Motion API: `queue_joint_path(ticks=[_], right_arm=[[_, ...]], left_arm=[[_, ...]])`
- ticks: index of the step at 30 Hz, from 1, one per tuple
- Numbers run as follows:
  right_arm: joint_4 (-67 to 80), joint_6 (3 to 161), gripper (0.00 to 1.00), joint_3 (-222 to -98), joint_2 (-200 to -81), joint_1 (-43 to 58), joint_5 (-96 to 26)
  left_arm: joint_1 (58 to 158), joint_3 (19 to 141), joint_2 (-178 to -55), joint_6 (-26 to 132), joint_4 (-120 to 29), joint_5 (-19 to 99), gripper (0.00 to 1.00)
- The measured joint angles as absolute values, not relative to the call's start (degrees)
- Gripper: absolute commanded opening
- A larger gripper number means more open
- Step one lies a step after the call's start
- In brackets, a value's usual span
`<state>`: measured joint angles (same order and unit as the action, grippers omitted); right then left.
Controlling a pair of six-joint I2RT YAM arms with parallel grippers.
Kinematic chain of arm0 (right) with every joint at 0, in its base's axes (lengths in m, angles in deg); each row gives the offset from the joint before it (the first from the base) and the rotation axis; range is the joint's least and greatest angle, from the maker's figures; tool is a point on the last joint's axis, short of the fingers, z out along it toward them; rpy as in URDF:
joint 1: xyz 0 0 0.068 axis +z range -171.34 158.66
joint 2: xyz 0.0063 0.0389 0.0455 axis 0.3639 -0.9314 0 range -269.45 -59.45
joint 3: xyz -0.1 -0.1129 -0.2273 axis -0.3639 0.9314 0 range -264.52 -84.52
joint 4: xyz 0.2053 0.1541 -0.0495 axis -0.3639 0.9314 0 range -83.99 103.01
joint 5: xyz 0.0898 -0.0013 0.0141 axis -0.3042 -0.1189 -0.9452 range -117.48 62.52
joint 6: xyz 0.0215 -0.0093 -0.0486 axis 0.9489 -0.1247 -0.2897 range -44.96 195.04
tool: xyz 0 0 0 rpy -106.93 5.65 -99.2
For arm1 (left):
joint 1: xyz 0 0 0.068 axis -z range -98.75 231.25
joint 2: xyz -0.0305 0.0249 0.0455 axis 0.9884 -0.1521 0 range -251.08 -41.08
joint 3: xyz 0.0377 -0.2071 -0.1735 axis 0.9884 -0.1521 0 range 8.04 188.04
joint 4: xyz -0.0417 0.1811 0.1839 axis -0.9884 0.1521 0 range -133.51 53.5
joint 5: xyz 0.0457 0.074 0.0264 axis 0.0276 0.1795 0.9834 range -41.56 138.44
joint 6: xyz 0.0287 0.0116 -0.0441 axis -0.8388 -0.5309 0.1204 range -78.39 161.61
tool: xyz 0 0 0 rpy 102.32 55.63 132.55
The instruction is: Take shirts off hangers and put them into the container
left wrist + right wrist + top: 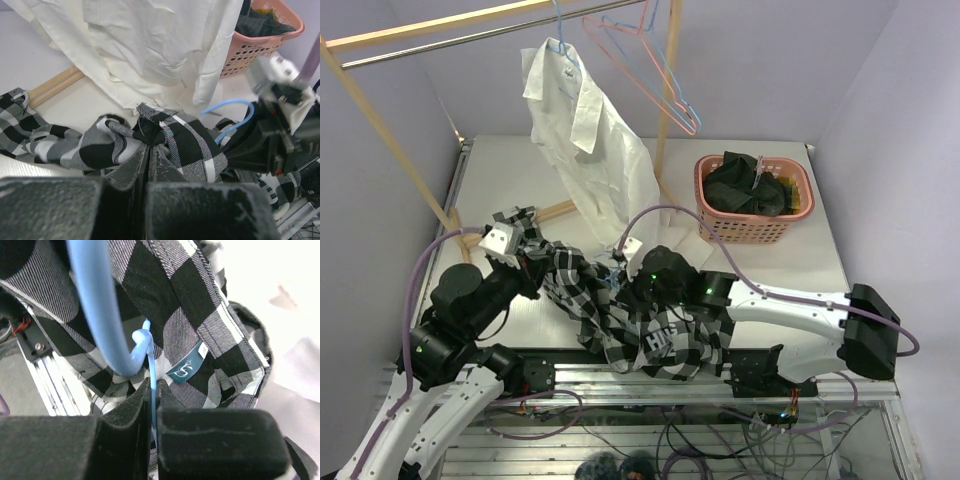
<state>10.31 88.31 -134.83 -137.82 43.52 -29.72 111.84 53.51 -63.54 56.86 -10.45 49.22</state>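
Two end effectors closed | left end effector [148, 147] clamped on a fold of the checked shirt [582, 290], bunched between the arms, lower centre of top view | right end effector [152, 390] pinched on the light blue hanger [95, 305] wire against that shirt | white shirt [595, 150] hangs just behind, upper centre | pink basket [752, 228] on the worktop [510, 180], right of centre, holds dark clothing [745, 185].

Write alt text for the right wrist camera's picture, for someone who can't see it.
The right gripper has its two dark fingers closed on the thin wire of a light blue hanger, whose hook curves up just above them. Behind it is a black-and-white checked shirt with a small teal neck label.
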Motion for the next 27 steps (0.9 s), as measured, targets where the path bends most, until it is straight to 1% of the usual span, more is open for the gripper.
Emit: queue_joint_path(ticks=[3,6,9,13,18,23,25,27], right_arm=[[13.7,88.1,0.0,-136.6,-134.4,43.5,-26.0],[18.9,87.7,0.0,-142.9,-130.1,43.5,-23.2],[24.0,87.4,0.0,-153.0,-127.4,43.5,-22.6],[29.1,86.9,0.0,-163.9,-125.8,43.5,-24.3],[37.9,85.6,0.0,-174.9,-126.5,43.5,-27.3],[47.6,83.2,0.0,-186.4,-129.9,43.5,-28.4],[51.4,82.4,0.0,-190.4,-132.0,43.5,-28.6],[54.2,81.7,0.0,-192.4,-134.1,43.5,-28.8]], left_arm=[[111.8,53.5,-62.0,56.9,-10.5,49.2,0.07],[111.8,53.5,-61.1,56.9,-10.8,49.3,0.08],[111.8,53.5,-61.2,56.9,-10.8,49.3,0.22],[111.8,53.5,-61.2,57.0,-11.2,49.3,0.32],[111.8,53.5,-58.1,57.3,-11.1,50.5,0.49],[111.8,53.5,-52.0,57.9,-11.4,53.2,0.59],[111.8,53.5,-50.1,58.1,-11.8,53.8,0.79],[111.8,53.5,-48.6,58.2,-12.2,54.1,0.81]])
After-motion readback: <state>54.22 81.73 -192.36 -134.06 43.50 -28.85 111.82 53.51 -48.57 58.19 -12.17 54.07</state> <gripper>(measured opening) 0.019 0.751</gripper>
